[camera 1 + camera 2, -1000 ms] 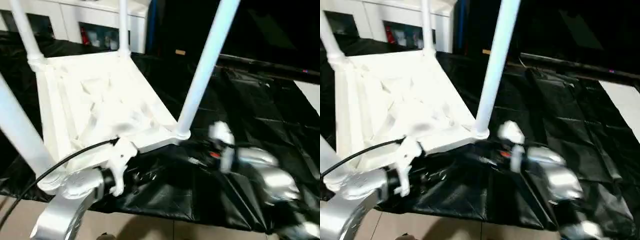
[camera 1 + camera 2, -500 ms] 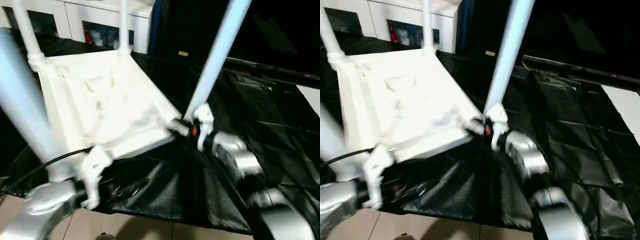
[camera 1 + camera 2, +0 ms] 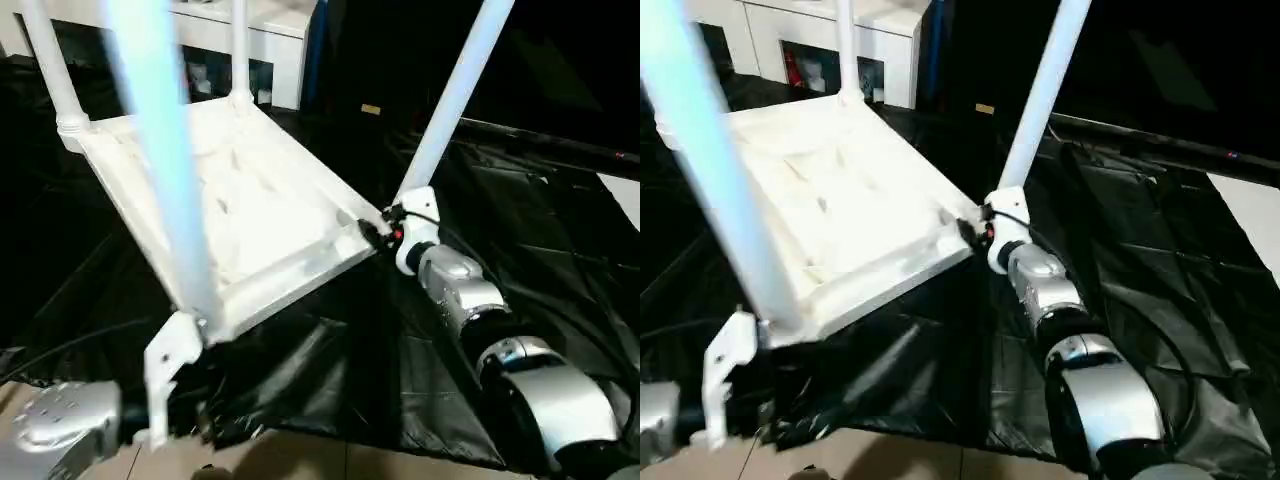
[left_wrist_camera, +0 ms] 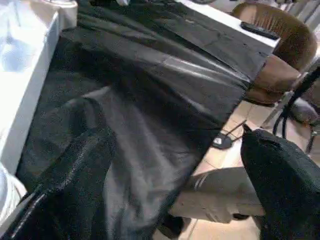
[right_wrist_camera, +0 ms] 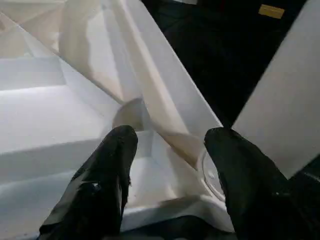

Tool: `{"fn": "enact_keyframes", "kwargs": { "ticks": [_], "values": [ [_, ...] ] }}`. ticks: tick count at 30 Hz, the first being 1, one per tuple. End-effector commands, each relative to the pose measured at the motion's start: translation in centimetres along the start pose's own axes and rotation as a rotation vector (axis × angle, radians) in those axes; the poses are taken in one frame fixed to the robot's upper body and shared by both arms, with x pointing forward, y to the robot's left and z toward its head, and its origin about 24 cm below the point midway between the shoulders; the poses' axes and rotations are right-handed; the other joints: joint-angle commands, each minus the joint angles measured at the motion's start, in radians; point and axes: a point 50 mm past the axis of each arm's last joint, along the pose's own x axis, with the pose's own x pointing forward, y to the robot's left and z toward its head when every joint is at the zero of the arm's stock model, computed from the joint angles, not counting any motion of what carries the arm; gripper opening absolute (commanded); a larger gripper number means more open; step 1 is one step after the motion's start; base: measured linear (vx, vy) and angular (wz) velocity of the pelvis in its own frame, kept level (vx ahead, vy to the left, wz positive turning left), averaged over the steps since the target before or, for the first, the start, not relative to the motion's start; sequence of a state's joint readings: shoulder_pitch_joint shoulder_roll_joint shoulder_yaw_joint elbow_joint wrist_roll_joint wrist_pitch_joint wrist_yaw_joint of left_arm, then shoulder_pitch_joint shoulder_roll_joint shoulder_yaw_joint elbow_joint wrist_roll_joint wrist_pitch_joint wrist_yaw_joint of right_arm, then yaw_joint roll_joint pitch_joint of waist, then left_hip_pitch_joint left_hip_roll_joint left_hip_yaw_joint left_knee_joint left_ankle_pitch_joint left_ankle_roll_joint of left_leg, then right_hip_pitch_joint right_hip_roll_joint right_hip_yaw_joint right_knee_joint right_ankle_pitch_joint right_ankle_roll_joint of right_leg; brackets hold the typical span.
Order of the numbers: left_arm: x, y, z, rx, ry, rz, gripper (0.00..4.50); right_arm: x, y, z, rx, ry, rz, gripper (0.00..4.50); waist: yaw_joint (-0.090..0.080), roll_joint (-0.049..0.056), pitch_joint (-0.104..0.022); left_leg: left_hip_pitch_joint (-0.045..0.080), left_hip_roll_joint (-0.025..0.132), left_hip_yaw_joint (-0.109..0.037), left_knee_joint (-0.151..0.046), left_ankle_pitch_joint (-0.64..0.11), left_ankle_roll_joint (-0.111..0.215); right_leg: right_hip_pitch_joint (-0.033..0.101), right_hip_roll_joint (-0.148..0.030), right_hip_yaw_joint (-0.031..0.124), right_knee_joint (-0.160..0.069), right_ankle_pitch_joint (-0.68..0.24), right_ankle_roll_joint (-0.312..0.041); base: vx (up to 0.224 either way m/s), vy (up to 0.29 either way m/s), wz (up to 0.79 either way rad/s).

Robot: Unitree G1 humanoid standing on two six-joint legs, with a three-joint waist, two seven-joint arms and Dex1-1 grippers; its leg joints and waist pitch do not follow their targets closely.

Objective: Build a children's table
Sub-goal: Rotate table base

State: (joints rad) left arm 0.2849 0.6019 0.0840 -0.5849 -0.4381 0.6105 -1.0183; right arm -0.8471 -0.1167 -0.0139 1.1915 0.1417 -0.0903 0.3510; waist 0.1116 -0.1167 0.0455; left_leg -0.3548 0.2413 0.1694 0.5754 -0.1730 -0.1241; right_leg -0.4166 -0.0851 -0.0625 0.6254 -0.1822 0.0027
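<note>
A: Where is the children's table at this moment?

B: Upside down, in the upper left and centre of the head view, lying on a worktop covered in black sheeting. Its ribbed underside faces up and its legs rise out of the corner sockets. One leg runs up and right from the near right corner, and another crosses the left part of the frame, large and blurred.

A: And the right end effector?

B: It sits at that near right corner, just right of centre. In the right wrist view its two black fingers stand apart on either side of the table's rim beside the round socket. I cannot tell whether they press on the rim or only straddle it.

A: The left one?

B: The left end effector is down at the lower left of the head view, below the table's near edge. In the left wrist view its fingers are spread wide with nothing between them, just the black sheet and the floor past the worktop's edge. A brown chair shows in the upper right of that view.

A: Anything behind?

B: A white cabinet at the top of the frame, behind the table.
</note>
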Motion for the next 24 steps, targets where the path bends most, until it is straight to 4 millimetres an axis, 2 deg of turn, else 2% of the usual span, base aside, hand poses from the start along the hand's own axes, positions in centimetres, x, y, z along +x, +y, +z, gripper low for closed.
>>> {"fn": "enact_keyframes", "kwargs": {
  "ticks": [1, 2, 4, 5, 8, 10, 14, 15, 16, 17, 19, 22, 23, 24],
  "values": [
    [-0.8, -0.2, 0.4, 0.021, -0.009, -0.01, 4.49, -0.6, -2.2, 0.5, -0.018, -0.005, -0.09, 2.66, -0.008, 0.031, -0.047, 0.006, -0.015, 0.017, -0.068, -0.352, -0.042, 0.032, -0.022, 0.033, -0.071, -0.282, -0.131, 0.0, 0.0, 0.0],
    [-1.6, 0.1, 0.3, 0.019, -0.008, 0.012, 4.49, -0.7, -2.6, 0.6, -0.027, -0.005, -0.103, 2.66, -0.008, 0.03, -0.045, 0.004, -0.015, 0.017, -0.068, -0.363, -0.041, 0.033, -0.022, 0.033, -0.073, -0.304, -0.127, 0.0, 0.0, 0.0],
    [-2.2, 0.3, 0.3, 0.017, -0.008, 0.028, 4.49, -0.8, -2.9, 0.7, -0.032, -0.004, -0.111, 2.66, -0.006, 0.031, -0.043, 0.012, -0.015, 0.019, -0.067, -0.389, -0.038, 0.025, -0.019, 0.034, -0.079, -0.328, -0.122, 0.0, 0.0, 0.0],
    [-2.9, 0.6, 0.3, 0.017, -0.013, 0.053, 4.49, -0.9, -3.1, 0.8, -0.032, -0.009, -0.112, 2.66, -0.006, 0.031, -0.043, 0.012, -0.015, 0.019, -0.067, -0.389, -0.038, 0.025, -0.019, 0.034, -0.079, -0.328, -0.122, 0.0, 0.0, 0.0],
    [-4.4, 2.0, 0.6, 0.03, -0.038, 0.135, 4.49, -0.9, -2.9, 1.0, -0.037, -0.022, -0.052, 2.66, -0.01, 0.028, -0.042, 0.004, -0.018, 0.014, -0.068, -0.402, -0.033, 0.029, -0.018, 0.033, -0.079, -0.361, -0.11, 0.0, 0.0, 0.0],
    [-5.4, 3.3, 1.1, 0.048, -0.066, 0.19, 4.49, -1.0, -2.5, 0.8, -0.068, -0.023, 0.027, 2.66, -0.013, 0.028, -0.043, 0.004, -0.017, 0.013, -0.067, -0.405, -0.032, 0.029, -0.021, 0.034, -0.081, -0.373, -0.108, 0.0, 0.0, 0.0],
    [-5.6, 4.3, 1.9, 0.073, -0.096, 0.203, 4.49, -1.3, -2.3, 0.2, -0.077, -0.021, 0.071, 2.66, -0.017, 0.026, -0.045, 0.005, -0.016, 0.012, -0.067, -0.386, -0.031, 0.03, -0.021, 0.036, -0.076, -0.348, -0.123, 0.0, 0.0, 0.0],
    [-5.2, 4.7, 2.4, 0.089, -0.117, 0.191, 4.49, -1.5, -2.4, -0.1, -0.078, -0.022, 0.067, 2.66, -0.019, 0.03, -0.045, 0.002, -0.016, 0.011, -0.068, -0.377, -0.033, 0.032, -0.021, 0.037, -0.074, -0.333, -0.128, 0.0, 0.0, 0.0],
    [-4.4, 5.1, 2.9, 0.108, -0.147, 0.182, 4.49, -1.8, -2.4, -0.6, -0.077, -0.022, 0.06, 2.66, -0.017, 0.036, -0.047, 0.006, -0.016, 0.011, -0.068, -0.371, -0.036, 0.031, -0.02, 0.038, -0.074, -0.32, -0.128, 0.0, 0.0, 0.0],
    [-3.8, 5.4, 3.2, 0.119, -0.166, 0.175, 4.49, -2.0, -2.4, -1.0, -0.077, -0.021, 0.055, 2.66, -0.013, 0.036, -0.05, 0.015, -0.016, 0.016, -0.064, -0.356, -0.035, 0.025, -0.018, 0.04, -0.072, -0.273, -0.142, 0.0, 0.0, 0.0],
    [-2.3, 6.3, 3.9, 0.148, -0.215, 0.161, 4.49, -2.3, -2.4, -2.0, -0.099, 0.0, 0.018, 2.66, -0.011, 0.036, -0.052, 0.002, -0.017, 0.013, -0.066, -0.314, -0.047, 0.039, -0.019, 0.04, -0.06, -0.217, -0.158, 0.0, 0.0, 0.0],
    [-1.1, 6.8, 4.5, 0.151, -0.255, 0.134, 4.49, -2.5, -2.5, -2.7, -0.11, 0.014, -0.021, 2.66, -0.016, 0.037, -0.054, 0.004, -0.021, 0.014, -0.063, -0.335, -0.056, 0.039, -0.019, 0.042, -0.064, -0.254, -0.147, 0.0, 0.0, 0.0],
    [-0.5, 7.1, 4.8, 0.147, -0.279, 0.122, 4.49, -2.6, -2.6, -2.9, -0.11, 0.021, -0.049, 2.66, -0.016, 0.042, -0.056, 0.003, -0.021, 0.013, -0.062, -0.331, -0.056, 0.041, -0.021, 0.043, -0.062, -0.25, -0.147, 0.0, 0.0, 0.0],
    [0.0, 7.4, 5.1, 0.149, -0.293, 0.113, 4.49, -2.6, -2.7, -3.2, -0.105, 0.031, -0.074, 2.66, -0.019, 0.038, -0.055, 0.003, -0.023, 0.015, -0.061, -0.321, -0.054, 0.039, -0.018, 0.043, -0.064, -0.25, -0.145, 0.0, 0.0, 0.0]
  ]
}}
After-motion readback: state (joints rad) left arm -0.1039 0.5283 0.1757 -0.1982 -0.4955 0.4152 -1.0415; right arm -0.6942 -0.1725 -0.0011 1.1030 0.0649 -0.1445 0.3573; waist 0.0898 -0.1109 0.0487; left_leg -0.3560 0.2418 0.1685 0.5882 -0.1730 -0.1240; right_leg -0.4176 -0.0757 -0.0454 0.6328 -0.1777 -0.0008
